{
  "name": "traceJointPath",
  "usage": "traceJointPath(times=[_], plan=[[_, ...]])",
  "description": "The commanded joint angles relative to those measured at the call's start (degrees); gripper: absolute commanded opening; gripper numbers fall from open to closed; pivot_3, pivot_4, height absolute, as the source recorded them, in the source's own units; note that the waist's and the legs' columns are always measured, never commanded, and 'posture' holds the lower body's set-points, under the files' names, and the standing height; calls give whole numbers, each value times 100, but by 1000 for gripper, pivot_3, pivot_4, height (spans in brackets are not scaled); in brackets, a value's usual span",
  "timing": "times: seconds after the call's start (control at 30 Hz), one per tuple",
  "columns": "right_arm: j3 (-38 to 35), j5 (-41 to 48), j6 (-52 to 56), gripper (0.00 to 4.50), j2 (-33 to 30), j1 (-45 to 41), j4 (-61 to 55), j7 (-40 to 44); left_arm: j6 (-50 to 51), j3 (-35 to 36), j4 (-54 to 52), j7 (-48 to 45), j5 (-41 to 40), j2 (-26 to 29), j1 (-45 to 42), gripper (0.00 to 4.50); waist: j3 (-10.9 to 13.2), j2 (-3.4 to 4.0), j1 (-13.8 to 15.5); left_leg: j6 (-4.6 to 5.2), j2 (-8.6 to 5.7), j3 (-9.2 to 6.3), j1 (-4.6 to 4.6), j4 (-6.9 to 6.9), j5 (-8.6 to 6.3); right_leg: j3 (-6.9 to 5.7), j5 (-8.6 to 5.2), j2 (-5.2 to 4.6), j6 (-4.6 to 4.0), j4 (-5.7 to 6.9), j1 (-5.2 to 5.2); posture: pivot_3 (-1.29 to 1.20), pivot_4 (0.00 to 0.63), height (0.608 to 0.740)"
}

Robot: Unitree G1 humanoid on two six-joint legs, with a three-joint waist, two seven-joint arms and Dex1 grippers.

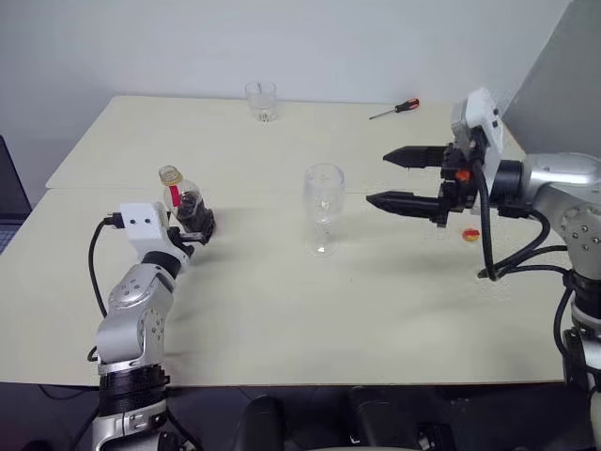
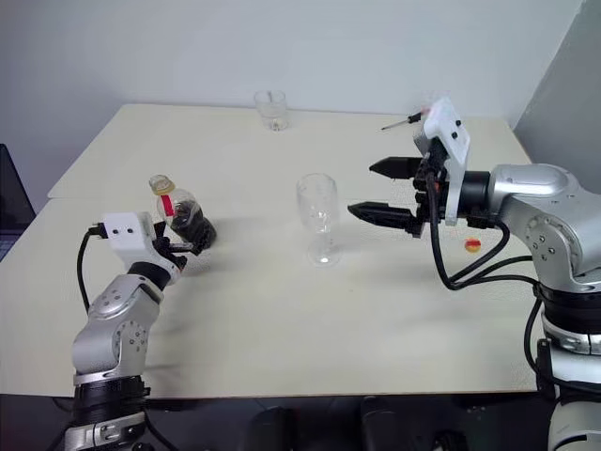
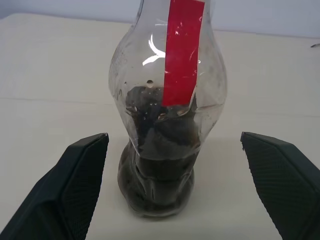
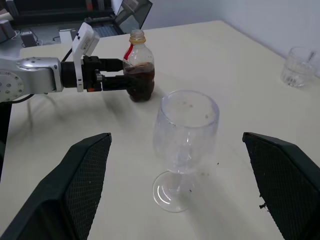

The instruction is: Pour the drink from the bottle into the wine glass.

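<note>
Left gripper spread wide around the bottle, fingers either side of the bulbous base, apparently not quite touching. Standing upright on the table, cap off, drink filling only the lower half. Wine glass upright mid-table, empty. Right gripper hovering beside its bowl, jaws fully apart, holding nothing. Yellow-orange cap lying below that arm. Farther back, tumbler and screwdriver near the far edge.

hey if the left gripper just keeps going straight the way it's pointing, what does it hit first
The bottle. It stands upright directly ahead of the left gripper, centred between the open jaws, with nothing in between.
</note>
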Motion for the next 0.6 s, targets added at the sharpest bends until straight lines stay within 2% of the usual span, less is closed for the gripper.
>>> traceJointPath(times=[0.03, 0.3, 0.43, 0.6], plan=[[-81, 61, -32, 4487, -28, -127, -170, -65, -332, -85, 183, -86, 171, 82, -246, 4500, 0, 0, 6, 0, 0, 0, -1, 0, 0, -1, 0, 0, 0, -1, 0, 0, 150, 740], [-41, 30, -60, 4487, -4, -236, -175, -194, -1009, -261, 1275, -394, 476, 179, -777, 4500, 0, 0, 11, 0, 0, 3, 1, 1, 0, -1, 0, 1, 0, 2, 0, 0, 150, 740], [-33, 25, -45, 4500, -47, -229, -187, -215, -1202, -321, 1520, -499, 564, 222, -871, 3673, 0, 0, 9, 0, 3, 3, 0, -1, 0, -2, 1, 0, -1, 1, -1, 0, 150, 740], [-41, -8, -33, 4500, -105, -169, -201, -259, -1321, -344, 1555, -519, 613, 217, -886, 2072, 0, 0, 30, 0, 1, 2, -3, -1, 0, -4, 1, -4, -1, 0, -1, 0, 150, 740]])
